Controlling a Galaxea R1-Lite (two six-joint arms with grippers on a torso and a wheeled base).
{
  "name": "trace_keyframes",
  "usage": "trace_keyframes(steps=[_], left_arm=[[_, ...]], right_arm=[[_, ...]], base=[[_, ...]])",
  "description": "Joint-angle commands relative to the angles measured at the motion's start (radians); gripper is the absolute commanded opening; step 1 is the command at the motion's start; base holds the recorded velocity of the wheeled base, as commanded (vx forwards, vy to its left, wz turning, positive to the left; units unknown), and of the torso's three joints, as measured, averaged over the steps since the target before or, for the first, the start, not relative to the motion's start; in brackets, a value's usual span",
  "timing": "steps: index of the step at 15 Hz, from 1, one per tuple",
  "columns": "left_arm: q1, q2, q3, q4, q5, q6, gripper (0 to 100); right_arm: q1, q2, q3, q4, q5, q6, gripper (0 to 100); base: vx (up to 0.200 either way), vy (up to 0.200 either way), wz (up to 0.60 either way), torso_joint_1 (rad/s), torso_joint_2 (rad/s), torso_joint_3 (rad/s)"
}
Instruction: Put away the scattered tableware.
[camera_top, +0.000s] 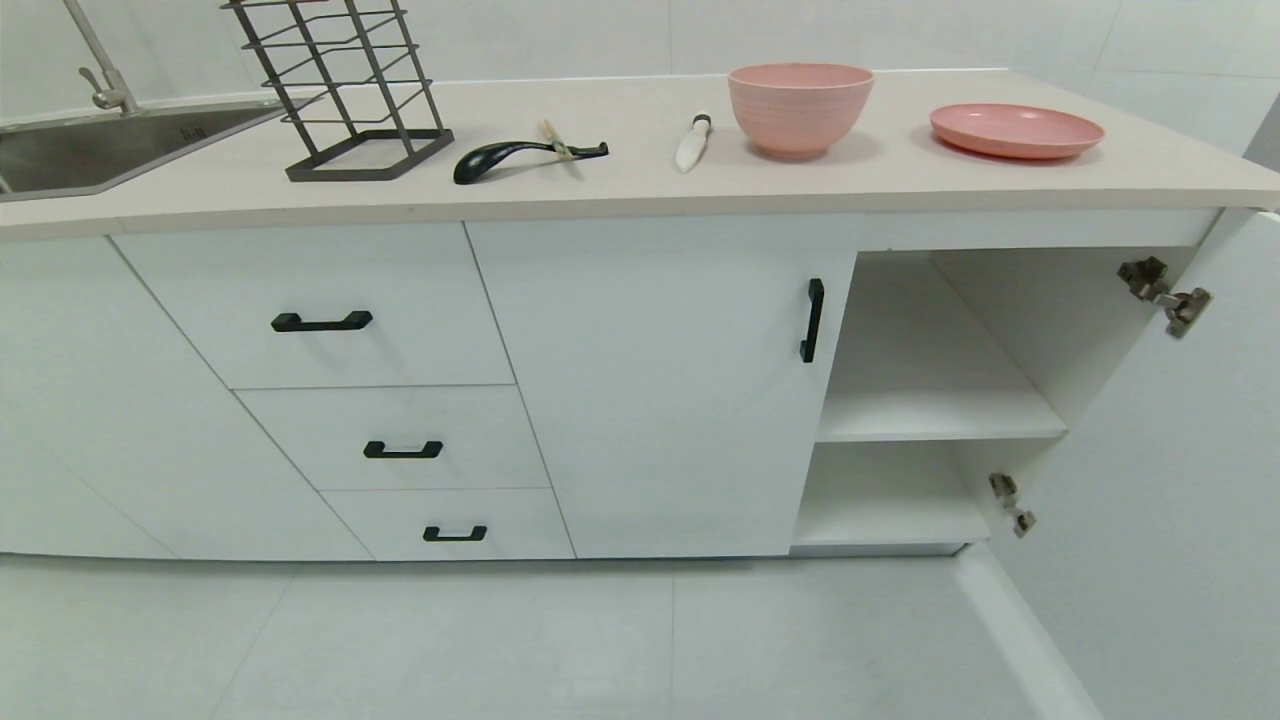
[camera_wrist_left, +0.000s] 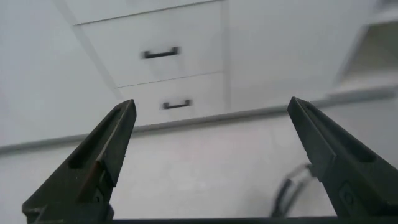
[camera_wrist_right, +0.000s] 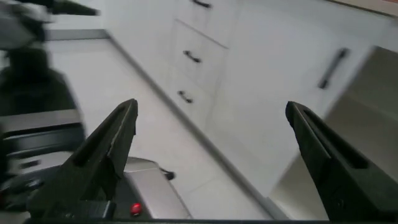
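Pink bowl (camera_top: 800, 105): likely light, stiff; take by rim.
Pink plate (camera_top: 1016, 130): flat, slippery; pinch edge.
Left tool (camera_wrist_left: 211, 104): spread wide, empty.
Right tool (camera_wrist_right: 211, 106): spread wide, empty.

Head view high, down onto counter (camera_top: 900, 185) and cabinet front (camera_top: 660, 400); both wrist views low, toward the same drawers (camera_top: 400, 425).

i see a pale counter (camera_top: 640, 190) with a sink (camera_top: 100, 145) set in at its left end. on it, from left to right: a dark wire rack (camera_top: 350, 90), a black spoon (camera_top: 500, 158), a white utensil (camera_top: 692, 143), a pink bowl (camera_top: 800, 108) just beside that, then a pink plate (camera_top: 1016, 130).
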Motion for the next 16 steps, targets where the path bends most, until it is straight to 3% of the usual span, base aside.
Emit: trace_keyframes(steps=[1, 4, 5, 7, 8, 10, 13, 16], left_arm=[[0.005, -0.035, 0.005, 0.004, 0.042, -0.024, 100], [0.004, -0.035, 0.007, 0.025, 0.019, -0.03, 100], [0.004, -0.035, 0.005, 0.027, 0.019, -0.038, 100], [0.004, -0.035, 0.005, 0.029, 0.019, -0.091, 100], [0.004, -0.035, 0.005, 0.029, 0.019, -0.096, 100], [0.004, -0.035, 0.005, 0.029, 0.019, -0.091, 100], [0.004, -0.035, 0.007, 0.029, 0.02, -0.068, 100], [0.004, -0.035, 0.007, 0.029, 0.019, -0.078, 100]], right_arm=[[0.006, -0.016, 0.0, 0.065, -0.304, -0.004, 100], [-0.001, -0.015, -0.003, 0.341, -0.855, -0.001, 100], [-0.001, -0.015, -0.002, 0.327, -0.87, 0.01, 100], [-0.001, -0.016, -0.002, 0.33, -0.856, 0.054, 100], [-0.001, -0.016, 0.0, 0.33, -0.858, 0.083, 100], [0.001, -0.016, 0.0, 0.33, -0.859, 0.086, 100], [0.001, -0.016, 0.0, 0.33, -0.861, 0.088, 100], [0.001, -0.016, -0.002, 0.33, -0.878, 0.108, 100]], base=[[0.0, 0.0, 0.0, 0.0, 0.0, 0.0], [0.0, 0.0, 0.0, 0.0, 0.0, 0.0], [0.0, 0.0, 0.0, 0.0, 0.0, 0.0], [0.0, 0.0, 0.0, 0.0, 0.0, 0.0], [0.0, 0.0, 0.0, 0.0, 0.0, 0.0], [0.0, 0.0, 0.0, 0.0, 0.0, 0.0], [0.0, -0.2, 0.0, 0.002, 0.0, -0.001], [0.133, -0.133, 0.0, 0.0, 0.0, 0.003]])
